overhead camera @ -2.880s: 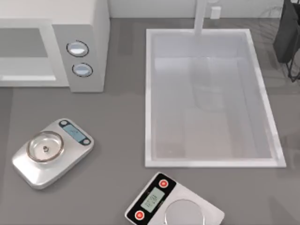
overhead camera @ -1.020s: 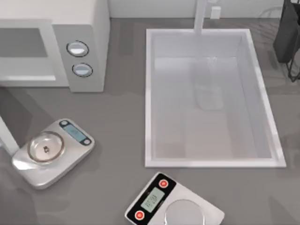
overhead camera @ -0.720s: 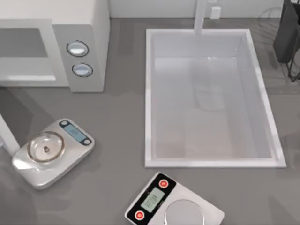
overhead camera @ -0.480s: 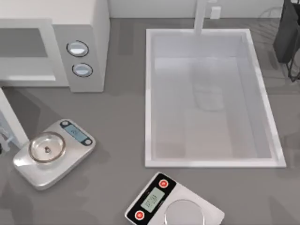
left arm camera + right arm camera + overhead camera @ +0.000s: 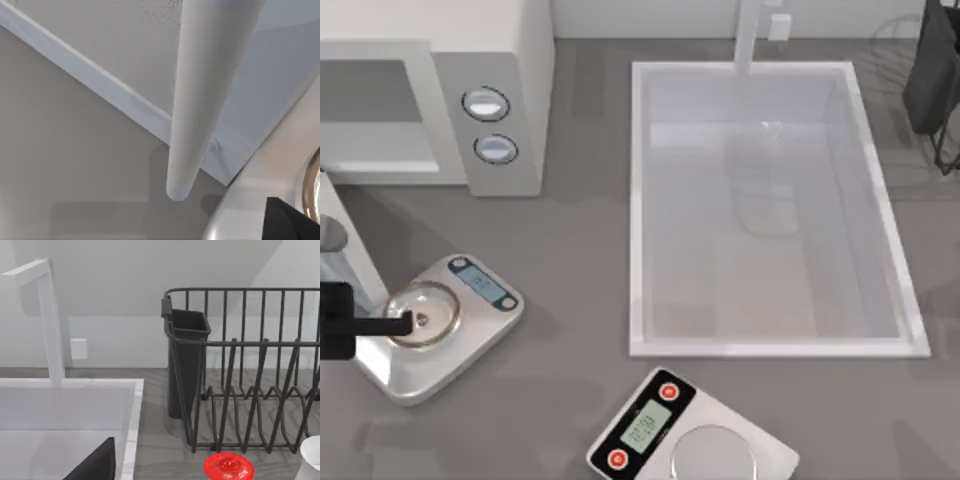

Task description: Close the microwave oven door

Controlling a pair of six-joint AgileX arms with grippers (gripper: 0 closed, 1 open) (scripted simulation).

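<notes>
1. The microwave oven [image 5: 440, 95] sits at the far-left corner of the bench [image 5: 570, 300], its grey recess uncovered, so the task is not yet done.
2. The door [image 5: 342, 245] stands swung out in front of the microwave oven and is seen edge-on as a narrow white strip. In the left wrist view its handle [image 5: 200, 100] runs as a pale bar close to the lens.
3. The left hand [image 5: 365, 324] hangs in front of the microwave oven, just beside the door's free edge and over the silver kitchen scales [image 5: 435, 325]. I judge it is placed there to push the door shut.
4. I cannot tell whether the left hand is open or closed, because just one dark finger reaches out over the scales' pan. Whether it touches the door is also unclear.
5. The door's hinge side is cut off at the picture's edge.
6. The right arm stays parked well to the right of the microwave oven, facing the sink [image 5: 70, 405] and dish rack [image 5: 250, 370].
</notes>
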